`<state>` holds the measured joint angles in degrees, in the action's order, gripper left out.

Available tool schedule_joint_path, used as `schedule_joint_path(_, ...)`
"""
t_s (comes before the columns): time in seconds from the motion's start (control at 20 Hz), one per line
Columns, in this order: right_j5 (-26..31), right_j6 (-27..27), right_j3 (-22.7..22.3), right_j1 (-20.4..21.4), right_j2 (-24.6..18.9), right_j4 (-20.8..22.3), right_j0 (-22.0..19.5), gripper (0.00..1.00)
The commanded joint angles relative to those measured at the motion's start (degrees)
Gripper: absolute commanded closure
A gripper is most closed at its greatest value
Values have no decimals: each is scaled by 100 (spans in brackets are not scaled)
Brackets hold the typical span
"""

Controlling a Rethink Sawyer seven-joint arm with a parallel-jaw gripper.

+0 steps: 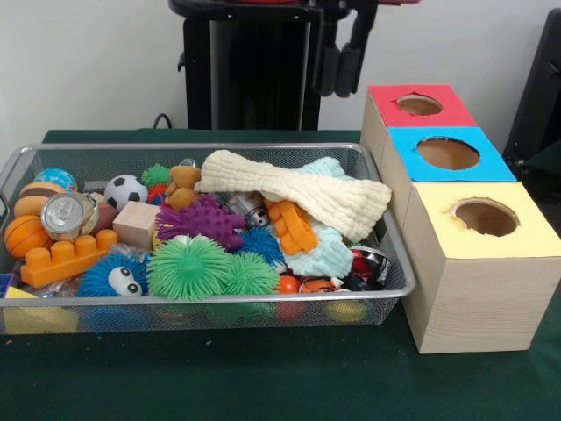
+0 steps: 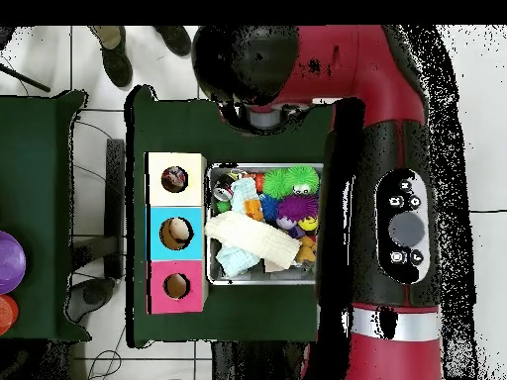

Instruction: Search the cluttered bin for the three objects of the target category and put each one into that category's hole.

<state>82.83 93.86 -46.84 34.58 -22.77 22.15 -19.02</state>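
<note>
A wire mesh bin (image 1: 210,151) holds a jumble of toys. On top lies a cream cloth (image 1: 298,189) over a pale blue cloth (image 1: 324,254). Around them sit a green spiky ball (image 1: 188,267), a purple spiky toy (image 1: 203,219), a blue fuzzy ball with eyes (image 1: 114,276), an orange brick (image 1: 66,259), a drink can (image 1: 68,215), a wooden block (image 1: 136,224) and a small soccer ball (image 1: 125,190). Right of the bin stand a red box (image 1: 390,110), a blue box (image 1: 405,153) and a yellow box (image 1: 438,232), each with a round hole. My gripper (image 1: 338,88) hangs high over the front side of the bin, touching nothing.
In the overhead view the red arm (image 2: 396,198) lies across one side of the bin (image 2: 262,167), hiding part of it. The three boxes (image 2: 158,233) line the other side. A person's shoes (image 2: 119,49) show at the top edge. A purple disc (image 2: 10,262) sits on a side table.
</note>
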Motion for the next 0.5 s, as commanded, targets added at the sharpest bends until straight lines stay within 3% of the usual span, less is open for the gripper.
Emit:
schedule_joint_path(0.05, 555, -2154, 415, -270, -445, 408, -141, 100)
schedule_joint_path(0.25, 281, -1992, 187, -238, -408, 297, -65, 100)
schedule_joint_path(0.5, -522, -1871, -580, 8, -450, 17, -148, 100)
